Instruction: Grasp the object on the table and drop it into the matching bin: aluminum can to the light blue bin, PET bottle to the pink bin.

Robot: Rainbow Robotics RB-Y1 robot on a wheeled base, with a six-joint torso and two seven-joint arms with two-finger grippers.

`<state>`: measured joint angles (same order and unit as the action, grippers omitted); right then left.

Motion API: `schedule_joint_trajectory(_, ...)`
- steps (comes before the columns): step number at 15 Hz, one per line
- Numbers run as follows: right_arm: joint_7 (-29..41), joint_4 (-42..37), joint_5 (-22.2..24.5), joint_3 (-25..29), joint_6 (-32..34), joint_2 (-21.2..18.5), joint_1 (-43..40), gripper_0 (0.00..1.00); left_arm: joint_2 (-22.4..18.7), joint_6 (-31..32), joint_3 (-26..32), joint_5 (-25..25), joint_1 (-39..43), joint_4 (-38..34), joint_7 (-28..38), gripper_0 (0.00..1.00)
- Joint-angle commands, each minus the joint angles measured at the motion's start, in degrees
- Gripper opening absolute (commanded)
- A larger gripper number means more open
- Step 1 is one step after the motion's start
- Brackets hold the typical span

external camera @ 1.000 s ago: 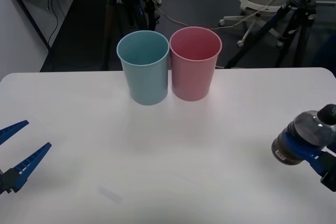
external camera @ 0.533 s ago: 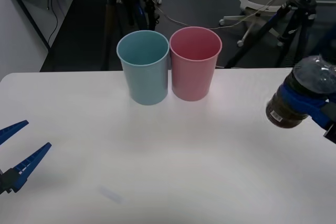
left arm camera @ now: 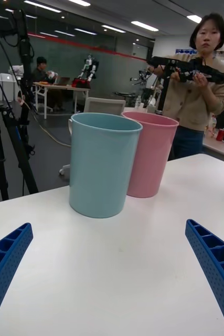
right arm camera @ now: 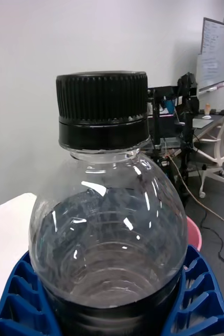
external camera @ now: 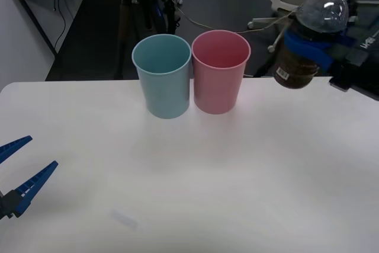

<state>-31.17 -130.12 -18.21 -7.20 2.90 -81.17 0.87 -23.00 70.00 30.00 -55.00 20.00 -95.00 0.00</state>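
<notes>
The large plain white tabletop with rounded corners (external camera: 195, 170) lies well below the right gripper (external camera: 314, 48) and the left one. On it, toward its far edge, stand the tall round light blue plastic bin (external camera: 162, 75) and the tall round pink plastic bin (external camera: 219, 70), side by side and touching or nearly so; both sit lower than the right gripper and toward its left, the pink one the nearer of the two.

The right gripper hangs raised in the air past the table's far right edge, its blue ribbed fingers (right arm camera: 198, 299) clamped around the small clear plastic bottle with a dark cap and dark brown label band (external camera: 310, 39). The bottle is tilted — cap up toward the gripper's wrist camera, base pointing down toward the pink bin's side.

The left gripper (external camera: 21, 173) is held above the table's near left, its fingers spread wide apart — nothing between them.
</notes>
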Motion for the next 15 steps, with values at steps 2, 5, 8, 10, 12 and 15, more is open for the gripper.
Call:
schedule_joint_trajectory(2,1.73,8.48,-0.42,-19.43,-3.25,2.24,24.53,0.00,0.00,0.00,0.00,0.00,0.00,0.00,0.00,1.00)
schedule_joint_trajectory(5,2.69,16.66,-0.77,-30.24,-3.69,6.29,37.63,0.00,0.00,0.00,0.00,0.00,0.00,0.00,0.00,1.00)
schedule_joint_trajectory(8,3.22,25.53,-0.86,-37.71,-3.69,11.74,46.86,0.00,0.00,0.00,0.00,0.00,0.00,0.00,0.00,1.00)
schedule_joint_trajectory(10,3.31,30.54,-0.86,-40.44,-3.69,14.81,50.81,0.00,0.00,0.00,0.00,0.00,0.00,0.00,0.00,1.00)
schedule_joint_trajectory(12,3.31,35.46,-0.95,-42.64,-3.60,18.24,54.15,0.00,0.00,0.00,0.00,0.00,0.00,0.00,0.00,1.00)
schedule_joint_trajectory(15,3.40,41.18,0.63,-44.39,-3.69,22.37,56.88,0.00,0.00,0.00,0.00,0.00,0.00,0.00,0.00,1.00)
